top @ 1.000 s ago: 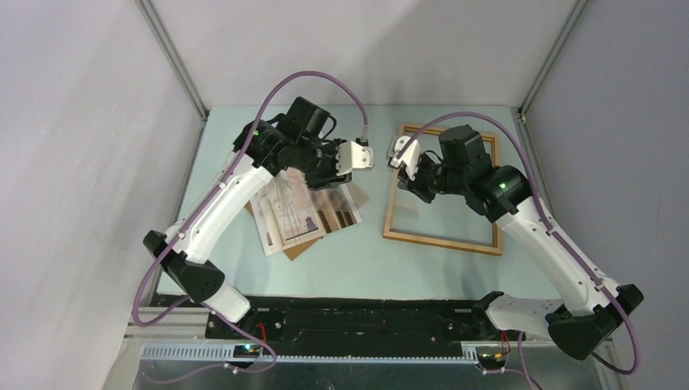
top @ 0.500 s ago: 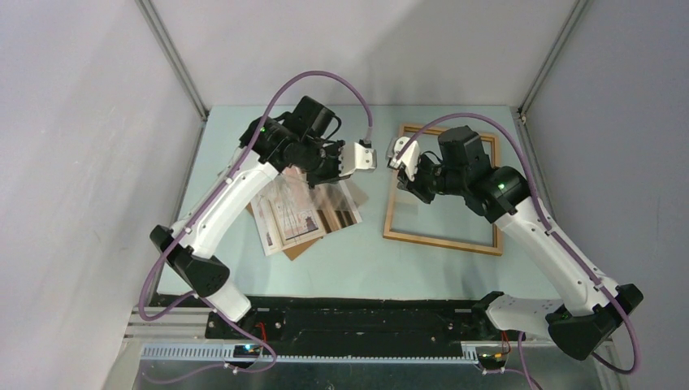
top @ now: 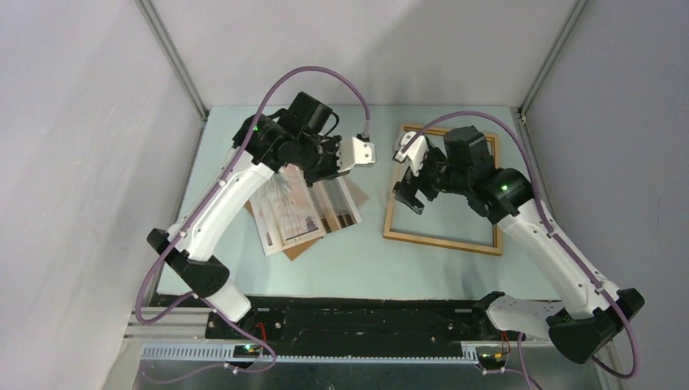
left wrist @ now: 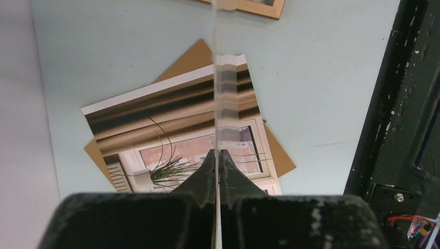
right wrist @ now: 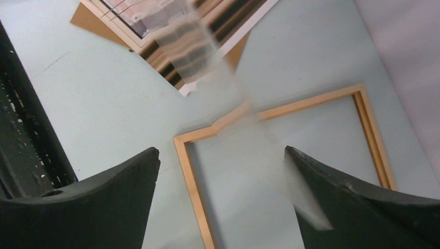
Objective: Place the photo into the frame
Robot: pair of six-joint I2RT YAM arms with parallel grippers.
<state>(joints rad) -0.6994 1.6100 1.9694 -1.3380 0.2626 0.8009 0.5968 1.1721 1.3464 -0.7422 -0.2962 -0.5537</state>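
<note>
At centre left, the glossy photo (top: 284, 218) lies on a brown board (left wrist: 192, 57), beneath a clear sheet (left wrist: 218, 78) pinched by the left gripper (left wrist: 217, 154). At centre right, the right gripper (right wrist: 220, 155) gapes wide over the thin wooden frame (top: 443, 242).

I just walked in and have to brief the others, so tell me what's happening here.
The left gripper is shut on the edge of a clear pane, holding it up over the photo. The right gripper hangs open above the frame, gripping nothing. The photo lies face up on a brown backing board, left of the empty frame, not yet in it.
</note>
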